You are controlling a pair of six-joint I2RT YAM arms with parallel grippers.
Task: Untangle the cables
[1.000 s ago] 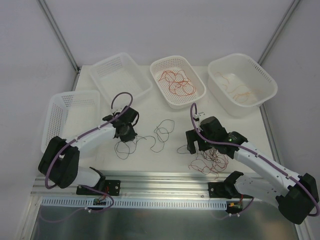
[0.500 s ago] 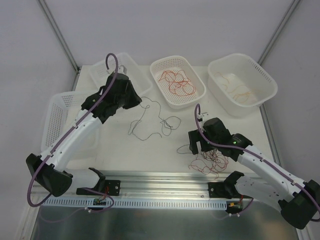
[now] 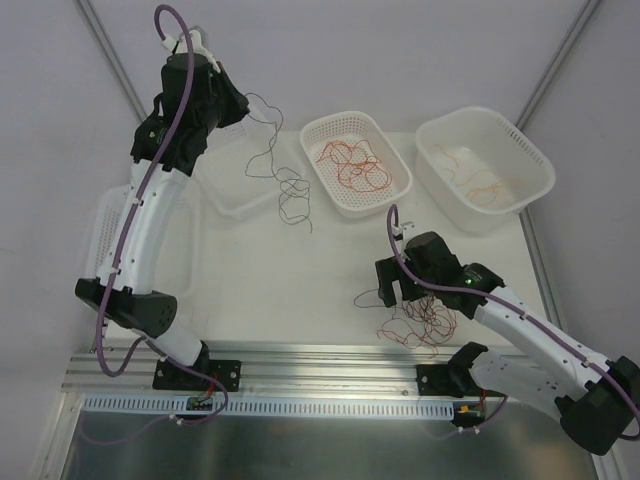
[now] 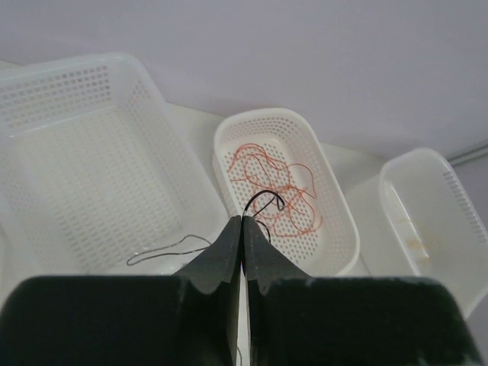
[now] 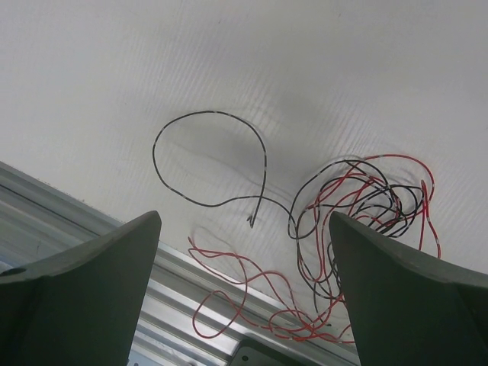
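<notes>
Dangling lengthwise downward, a black wire (image 3: 275,170) is hanging pinched in the left gripper (image 4: 242,221), the right gripper (image 5: 244,221) gaping over the tangle (image 5: 358,200).

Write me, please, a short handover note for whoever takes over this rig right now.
Left gripper: shut on one black cable, lifted high, dangling near the back-left basket.
Right gripper: open, hovering above the red-and-black tangle.
Done: red cables in the middle basket, orange ones in the right basket.
Left: probably bin the black cable, then separate the tangle.
</notes>
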